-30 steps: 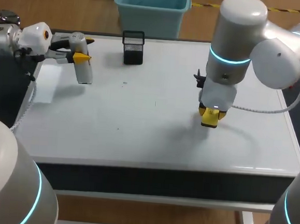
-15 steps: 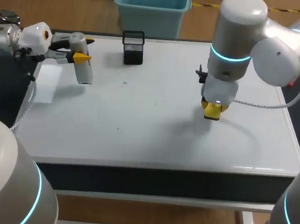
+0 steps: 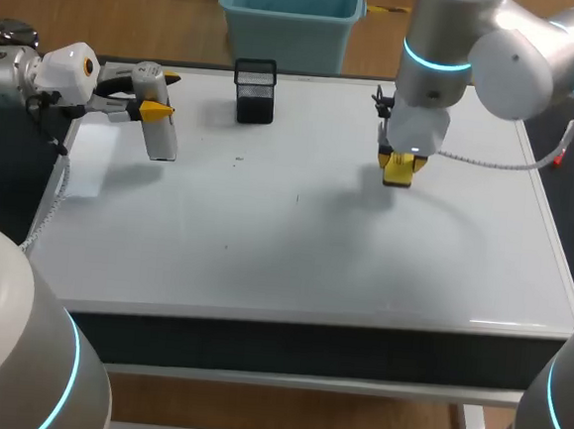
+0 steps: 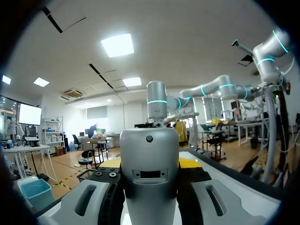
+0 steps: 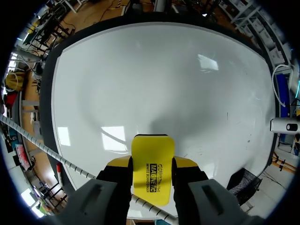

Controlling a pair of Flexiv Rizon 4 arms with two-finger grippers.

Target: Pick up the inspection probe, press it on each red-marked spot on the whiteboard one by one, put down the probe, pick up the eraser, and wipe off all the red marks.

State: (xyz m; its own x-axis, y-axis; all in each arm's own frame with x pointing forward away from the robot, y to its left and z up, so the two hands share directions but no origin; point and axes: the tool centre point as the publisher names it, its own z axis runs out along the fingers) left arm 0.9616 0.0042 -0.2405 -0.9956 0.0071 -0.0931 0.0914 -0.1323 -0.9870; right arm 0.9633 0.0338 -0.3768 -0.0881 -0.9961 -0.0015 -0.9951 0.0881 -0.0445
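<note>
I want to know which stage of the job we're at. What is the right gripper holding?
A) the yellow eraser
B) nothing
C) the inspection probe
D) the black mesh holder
A: the right gripper clamps the yellow eraser from both sides over the whiteboard; the inspection probe sits in the left gripper.

The counter [image 3: 297, 343] has a glossy white top and a dark front edge. Bright patches of light glint off the top near its front right corner.
</note>
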